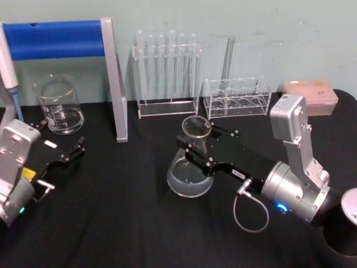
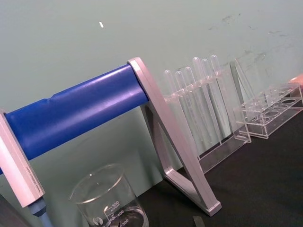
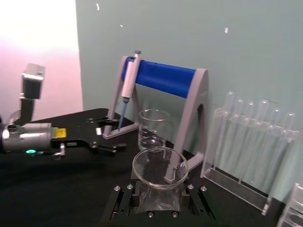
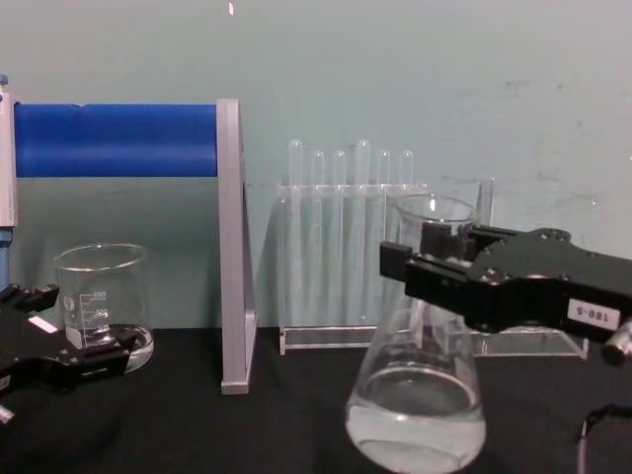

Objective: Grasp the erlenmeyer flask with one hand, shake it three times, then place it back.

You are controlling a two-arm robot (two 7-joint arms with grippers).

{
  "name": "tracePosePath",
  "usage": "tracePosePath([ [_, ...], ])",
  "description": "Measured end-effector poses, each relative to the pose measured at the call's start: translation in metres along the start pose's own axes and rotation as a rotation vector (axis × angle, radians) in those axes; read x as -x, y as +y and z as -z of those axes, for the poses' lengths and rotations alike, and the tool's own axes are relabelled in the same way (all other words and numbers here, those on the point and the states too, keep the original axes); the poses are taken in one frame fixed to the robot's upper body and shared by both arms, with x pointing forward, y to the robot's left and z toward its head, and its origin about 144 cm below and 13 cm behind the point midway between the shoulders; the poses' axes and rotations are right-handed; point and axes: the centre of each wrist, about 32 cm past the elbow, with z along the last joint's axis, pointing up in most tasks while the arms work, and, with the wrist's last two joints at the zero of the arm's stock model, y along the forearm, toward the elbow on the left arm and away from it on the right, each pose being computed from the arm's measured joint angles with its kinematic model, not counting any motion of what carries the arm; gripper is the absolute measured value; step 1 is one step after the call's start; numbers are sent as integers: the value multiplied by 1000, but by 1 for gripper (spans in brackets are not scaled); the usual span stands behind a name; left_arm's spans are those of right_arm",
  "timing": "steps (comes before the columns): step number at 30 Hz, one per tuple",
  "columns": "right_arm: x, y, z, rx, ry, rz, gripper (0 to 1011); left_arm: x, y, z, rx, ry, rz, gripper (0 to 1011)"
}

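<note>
The erlenmeyer flask [image 1: 188, 174] is clear glass with a little clear liquid in its wide base, at the middle of the black table. My right gripper [image 1: 196, 146] reaches in from the right and is shut on its neck just under the flared lip. In the chest view the flask [image 4: 417, 415] hangs below the black jaws of the right gripper [image 4: 427, 272]; I cannot tell whether its base touches the table. The right wrist view looks down into the flask mouth [image 3: 160, 166] between the pads. My left gripper [image 1: 62, 144] rests open at the far left, near the beaker.
A glass beaker [image 1: 58, 106] stands at the back left under a blue-barred pipette stand [image 1: 114, 84] holding a pipette [image 1: 8, 67]. Behind the flask are a test tube rack [image 1: 166, 72], a low clear rack [image 1: 237, 97] and a pink box [image 1: 310, 95].
</note>
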Motion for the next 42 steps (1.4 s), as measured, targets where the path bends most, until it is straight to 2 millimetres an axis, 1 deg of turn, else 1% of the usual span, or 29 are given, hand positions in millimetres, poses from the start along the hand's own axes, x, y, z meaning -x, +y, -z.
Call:
tracePosePath([
  [7, -10, 0, 0, -2, -3, 57, 450, 0, 0, 0, 0, 0, 0, 1001],
  [16, -31, -2, 2, 3, -10, 177, 450, 0, 0, 0, 0, 0, 0, 1001],
  [17, -36, -2, 2, 6, -13, 209, 450, 0, 0, 0, 0, 0, 0, 1001],
  [18, -36, -2, 2, 6, -13, 209, 449, 0, 0, 0, 0, 0, 0, 1001],
  [27, -57, -6, 4, 16, -21, 327, 450, 0, 0, 0, 0, 0, 0, 1001],
  [36, -65, -9, 5, 23, -21, 381, 450, 0, 0, 0, 0, 0, 0, 1001],
  [42, -66, -9, 6, 25, -20, 385, 450, 0, 0, 0, 0, 0, 0, 1001],
])
